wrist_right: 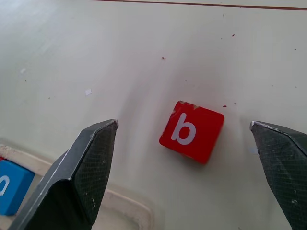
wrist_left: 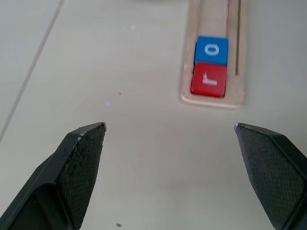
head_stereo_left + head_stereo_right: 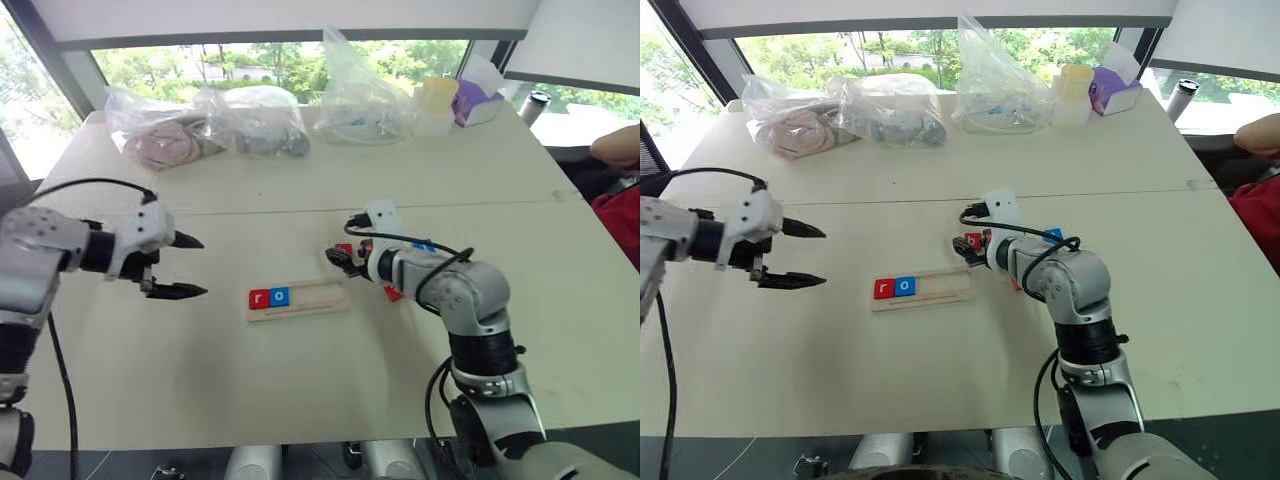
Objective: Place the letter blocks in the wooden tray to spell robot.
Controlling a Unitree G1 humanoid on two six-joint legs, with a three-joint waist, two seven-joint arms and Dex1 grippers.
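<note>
Two blocks, r (image 2: pixel 208 80) and o (image 2: pixel 212 50), sit in the tray (image 3: pixel 320 298); b (image 1: pixel 192 131) lies between my wide, empty right jaws; left jaws wide, empty.

White "r" stood on the red tile (image 2: pixel 208 80) at the wooden tray's (image 2: pixel 189 57) end; white "o" on the blue tile (image 2: pixel 211 50) touching it. White "b" on a loose red tile (image 1: pixel 192 131) on the table.

Both arms are silver-grey metal with black joint rings. Black cables loop along each forearm into white wrist housings. Each gripper, left gripper (image 3: pixel 186 266) and right gripper (image 1: pixel 184 143), carries two black, pointed, fine-textured fingers (image 2: pixel 81 158).
</note>
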